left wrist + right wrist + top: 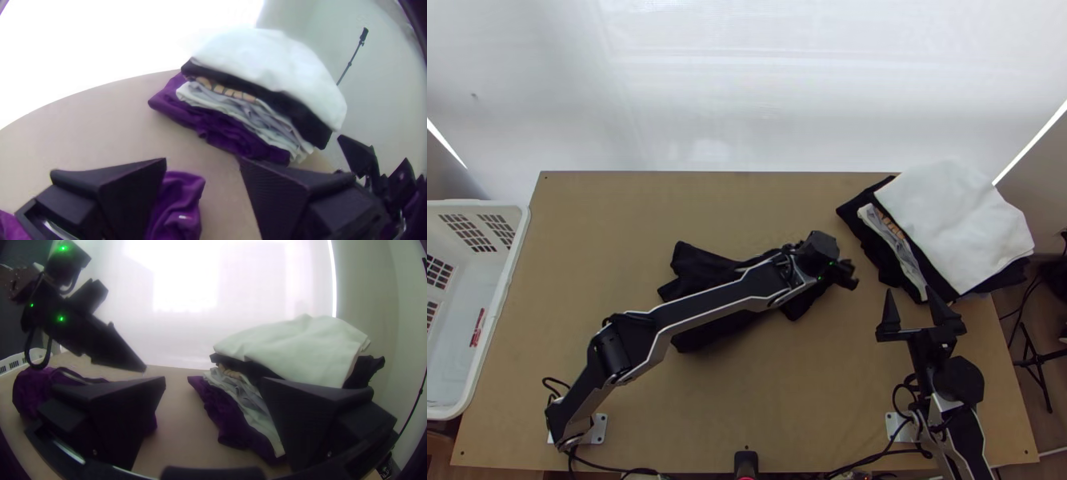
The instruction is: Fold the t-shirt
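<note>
Under the L arm [715, 302], top view, the t-shirt [695, 268] lay bunched, w/ the L gripper [849, 274] just past its edge — prob. brought over to pick up that end. The R gripper [909, 290] was spread beside the pile [955, 232], likely held off so the two wouldn't clash. L wrist view: L gripper wide open, nothing pinched; t-shirt just beyond one side of it, pile farther out. R wrist view: R gripper open & unloaded too, t-shirt past one side, pile straight beyond — prob. stacked there to stay out of the folding.
</note>
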